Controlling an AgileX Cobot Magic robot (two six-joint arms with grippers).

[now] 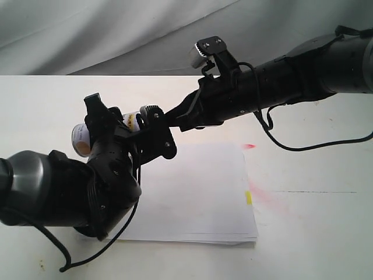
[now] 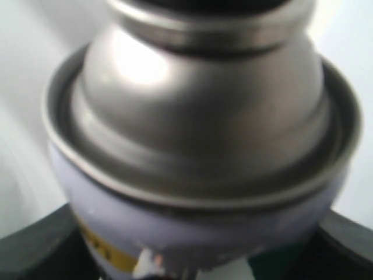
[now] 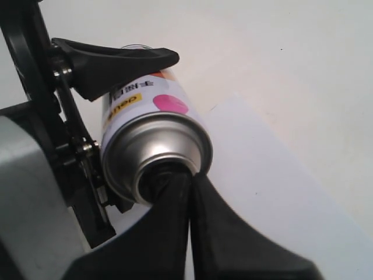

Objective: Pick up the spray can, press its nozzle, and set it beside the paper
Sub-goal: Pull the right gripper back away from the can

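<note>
My left gripper (image 1: 108,125) is shut on the spray can (image 1: 81,137) and holds it off the table, lying about level over the left edge of the paper (image 1: 198,192). The left wrist view is filled by the can's silver shoulder (image 2: 198,116), with dark fingers (image 2: 35,254) on both sides of the body. My right gripper (image 1: 152,115) reaches in from the right. Its fingers are shut together, and their tips (image 3: 187,175) sit against the nozzle in the dome of the spray can (image 3: 154,146). Those tips mostly hide the black nozzle. The paper (image 3: 262,192) lies below.
Red spray stains (image 1: 265,198) and a small yellow mark (image 1: 248,198) lie at the paper's right edge, with another red spot (image 1: 249,145) at its far corner. A black cable (image 1: 309,143) hangs from the right arm above the white table. Grey cloth hangs behind.
</note>
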